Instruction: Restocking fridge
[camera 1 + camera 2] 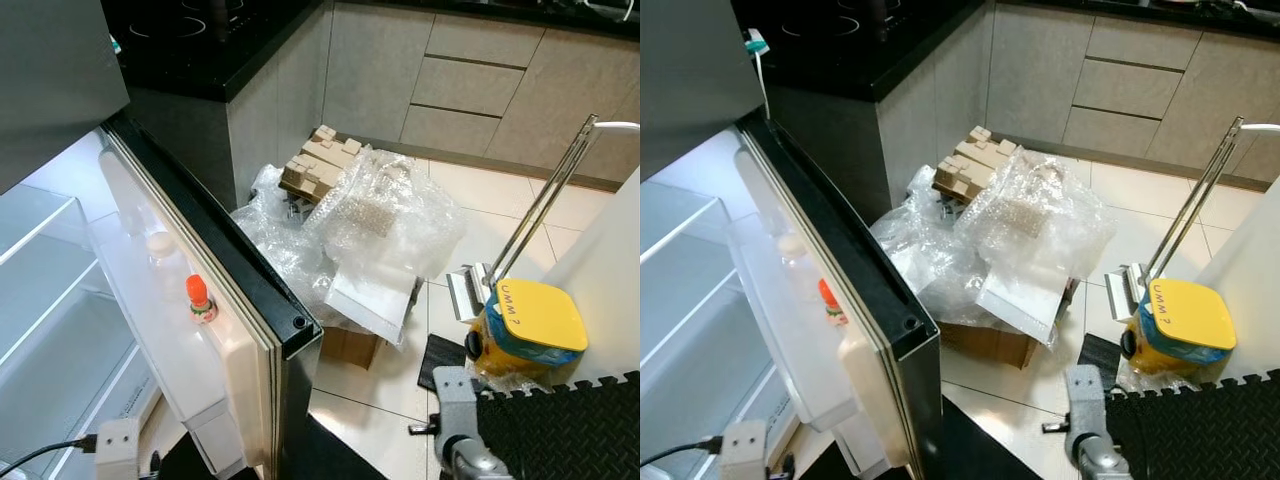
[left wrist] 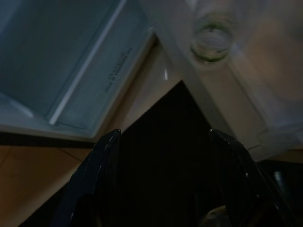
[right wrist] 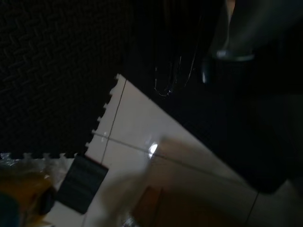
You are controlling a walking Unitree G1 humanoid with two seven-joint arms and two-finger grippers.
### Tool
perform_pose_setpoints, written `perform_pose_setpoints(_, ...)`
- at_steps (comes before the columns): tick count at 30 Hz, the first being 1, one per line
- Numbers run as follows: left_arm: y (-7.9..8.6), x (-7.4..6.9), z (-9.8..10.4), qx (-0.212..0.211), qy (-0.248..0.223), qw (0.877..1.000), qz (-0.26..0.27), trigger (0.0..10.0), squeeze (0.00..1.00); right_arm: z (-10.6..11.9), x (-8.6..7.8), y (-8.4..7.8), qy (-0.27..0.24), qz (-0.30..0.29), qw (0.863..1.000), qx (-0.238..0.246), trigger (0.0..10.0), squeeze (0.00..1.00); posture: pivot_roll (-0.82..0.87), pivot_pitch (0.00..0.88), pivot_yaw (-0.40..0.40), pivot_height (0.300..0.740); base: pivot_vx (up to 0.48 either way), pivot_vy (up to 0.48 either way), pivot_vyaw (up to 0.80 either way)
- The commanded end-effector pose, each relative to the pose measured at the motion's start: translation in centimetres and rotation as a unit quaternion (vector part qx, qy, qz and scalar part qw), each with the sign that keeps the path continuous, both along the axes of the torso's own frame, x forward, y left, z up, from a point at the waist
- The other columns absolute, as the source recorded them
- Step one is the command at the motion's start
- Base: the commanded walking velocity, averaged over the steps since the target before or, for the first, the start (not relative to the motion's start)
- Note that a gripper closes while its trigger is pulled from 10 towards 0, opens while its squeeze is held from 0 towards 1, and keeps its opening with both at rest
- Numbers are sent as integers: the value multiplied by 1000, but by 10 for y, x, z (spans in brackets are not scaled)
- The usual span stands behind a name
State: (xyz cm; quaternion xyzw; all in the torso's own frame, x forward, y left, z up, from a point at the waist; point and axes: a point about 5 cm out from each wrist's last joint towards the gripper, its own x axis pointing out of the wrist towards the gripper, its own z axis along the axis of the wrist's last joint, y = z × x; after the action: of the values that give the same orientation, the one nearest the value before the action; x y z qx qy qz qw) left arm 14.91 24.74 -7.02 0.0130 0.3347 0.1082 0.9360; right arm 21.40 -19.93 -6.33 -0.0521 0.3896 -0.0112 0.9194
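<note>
Two arms hang low and neither carries anything to stock. Our left gripper [image 2: 163,142] has its fingers [image 2: 106,146] spread wide and empty, looking up past the bottom edge of the open fridge door [image 1: 215,300] toward the shelves [image 1: 50,300] inside. Our right gripper sits at the bottom of the head views beside the black foam mat [image 1: 560,430]; its wrist camera is too dark for us to tell how its fingers stand.

The door bin [image 1: 170,340] already holds a small orange-capped bottle [image 1: 201,300] standing upright, with a pale-capped bottle [image 1: 160,245] just behind it. The bin lies up and forward of the left fingers, so we judge the left arm the nearer one for any placing there.

What we would restock with is unclear. On the floor, right of the door, lie a heap of bubble wrap [image 1: 380,220] over a cardboard box [image 1: 350,345], and a yellow-lidded tub [image 1: 530,320], nearer the right arm.
</note>
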Motion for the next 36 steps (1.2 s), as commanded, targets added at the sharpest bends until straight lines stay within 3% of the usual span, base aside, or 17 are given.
perform_pose_setpoints(1, -9, -3, -5, -11, 17, 1000, -10, 10000, 0, -4, -8, -2, 12, -4, 1000, -5, 10000, 0, -59, 35, -43, 740, 0, 0, 0)
perform_pose_setpoints(36, -12, -2, -6, -18, 16, 1000, -14, 10000, 0, -3, -5, 2, 8, 19, 1000, -12, 10000, 0, -63, 22, -49, 740, -335, 0, 0)
